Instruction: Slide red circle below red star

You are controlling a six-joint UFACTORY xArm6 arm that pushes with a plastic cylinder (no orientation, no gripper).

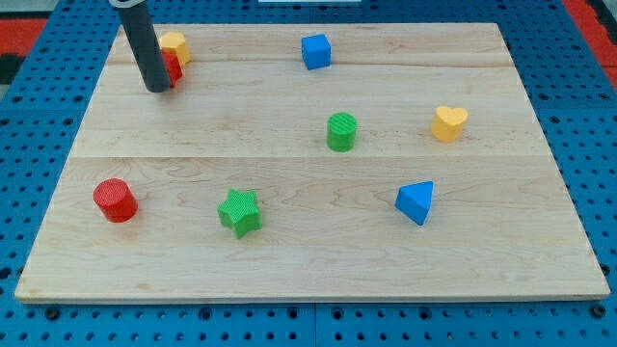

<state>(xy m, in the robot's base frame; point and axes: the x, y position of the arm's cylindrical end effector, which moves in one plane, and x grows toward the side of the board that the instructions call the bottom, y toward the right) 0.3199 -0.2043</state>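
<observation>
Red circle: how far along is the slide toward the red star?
Nothing looks done: the red circle sits near the view's lower left, far below the red star, which is partly hidden behind the rod. In hand: my tip rests beside the star, away from the circle. Left: reach the circle and push it up beneath the star.

Wooden board with coloured blocks

Arm end: plain straight rod, dark grey to near-black, matte, smooth round cylinder of even width. Tip cut flat, no visible pad or cap. No cables, screws or markings showing. Upper part cropped by the view's top.
</observation>
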